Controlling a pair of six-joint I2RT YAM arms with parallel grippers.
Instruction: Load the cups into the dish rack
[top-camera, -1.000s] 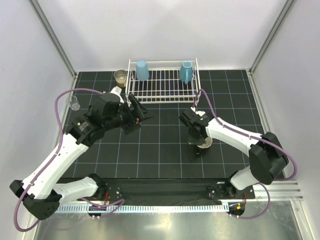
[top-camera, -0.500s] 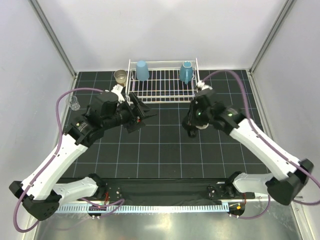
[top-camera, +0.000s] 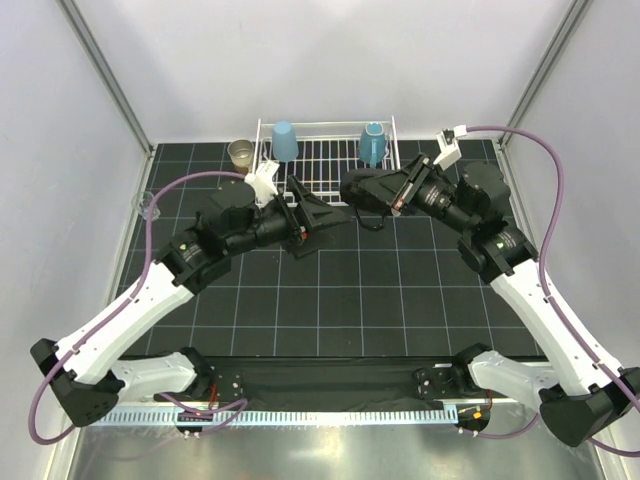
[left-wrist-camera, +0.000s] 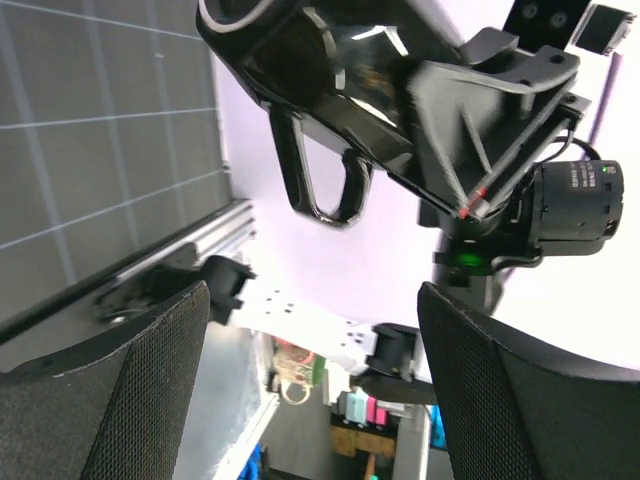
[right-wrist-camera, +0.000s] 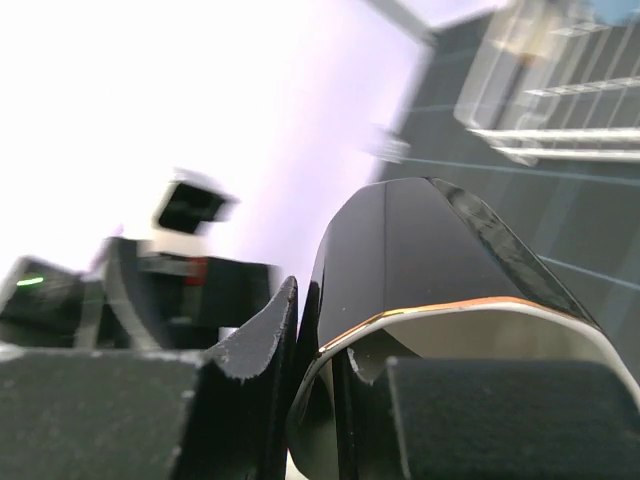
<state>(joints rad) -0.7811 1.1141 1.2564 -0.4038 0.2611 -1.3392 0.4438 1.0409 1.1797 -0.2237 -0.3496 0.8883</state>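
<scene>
Left claw (top-camera: 312, 212): spread wide and empty, held above the bench (top-camera: 350, 300) just in front of the dish rack (top-camera: 325, 165), facing the right claw.
Right claw (top-camera: 372, 190): pinching the black cup (right-wrist-camera: 420, 250) by its rim.
Black cup: lifted off the bench, tipped sideways, near the rack's front right corner; cream inside, looped handle.
Light blue tumbler (top-camera: 285, 140): in the rack, back left.
Teal mug (top-camera: 372, 143): in the rack, back right.
Tan cup (top-camera: 241, 153): on the bench, just left of the rack.
Clear glass (top-camera: 150, 207): near the bench's left edge.
</scene>
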